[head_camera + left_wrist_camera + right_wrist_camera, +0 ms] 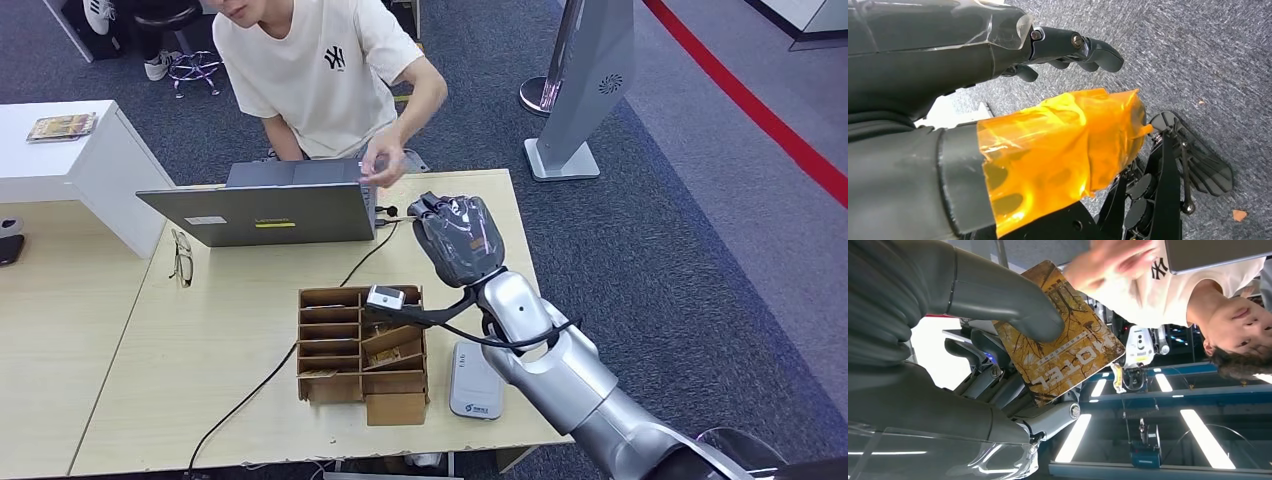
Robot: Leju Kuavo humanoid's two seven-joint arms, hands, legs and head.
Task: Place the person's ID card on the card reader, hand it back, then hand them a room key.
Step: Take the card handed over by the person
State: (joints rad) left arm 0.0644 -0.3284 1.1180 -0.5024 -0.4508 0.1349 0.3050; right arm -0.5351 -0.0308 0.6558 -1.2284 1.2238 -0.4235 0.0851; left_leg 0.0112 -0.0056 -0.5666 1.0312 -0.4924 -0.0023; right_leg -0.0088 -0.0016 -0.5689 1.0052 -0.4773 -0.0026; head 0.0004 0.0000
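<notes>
A light wooden table (250, 310) stands on grey carpet. The room key (1060, 335), a thin, stiff, light and probably slippery card, is pinched by the right hand (458, 238) near the person's hand (385, 162). It is best taken by its free edge. The left hand (1058, 135) is loosely curled.

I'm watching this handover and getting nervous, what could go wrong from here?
The right hand holds the hotel key card by one end under its thumb, so it could slip before the person's hand grasps it. That reaching hand is beside the laptop, which a bump could knock.
</notes>
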